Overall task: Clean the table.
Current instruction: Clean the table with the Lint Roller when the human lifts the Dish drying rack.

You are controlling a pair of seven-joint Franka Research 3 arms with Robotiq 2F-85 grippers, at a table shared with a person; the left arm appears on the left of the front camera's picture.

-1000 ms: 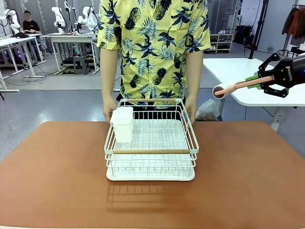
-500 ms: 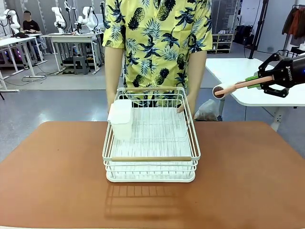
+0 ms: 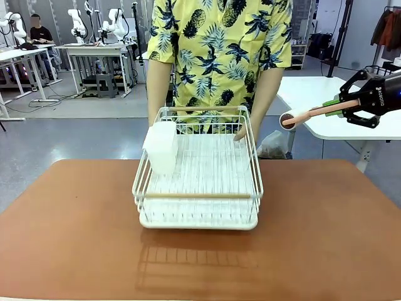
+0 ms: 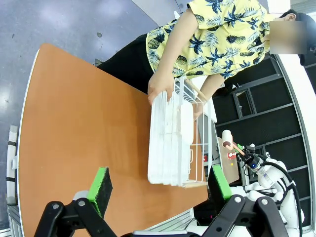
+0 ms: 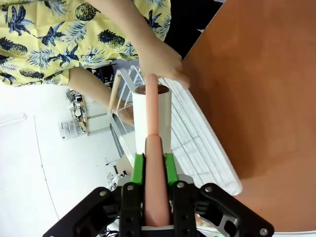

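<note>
The reddish-brown table (image 3: 75, 238) carries a white wire dish rack (image 3: 197, 207) with a white cup holder (image 3: 161, 147) on its left side. A person's hands (image 3: 241, 133) grip the rack's far rim, and the rack is tilted and raised, its shadow lying on the table below it. At the right, off the table's edge, my right gripper (image 3: 341, 106) is shut on the pink handle of a lint roller (image 3: 290, 119). The roller's white roll (image 5: 152, 113) points toward the rack (image 5: 197, 143). My left gripper (image 4: 159, 186) is open and holds nothing, high above the table (image 4: 84, 123).
A white-topped table (image 3: 313, 94) stands behind the right gripper. More white tables with robot arms (image 3: 94, 47) and a seated person are at the far left. Bare tabletop lies on both sides of the rack.
The person has lifted the dish rack off the table and tilted it, stepping a little to the right. My right gripper and the roller have not moved.
</note>
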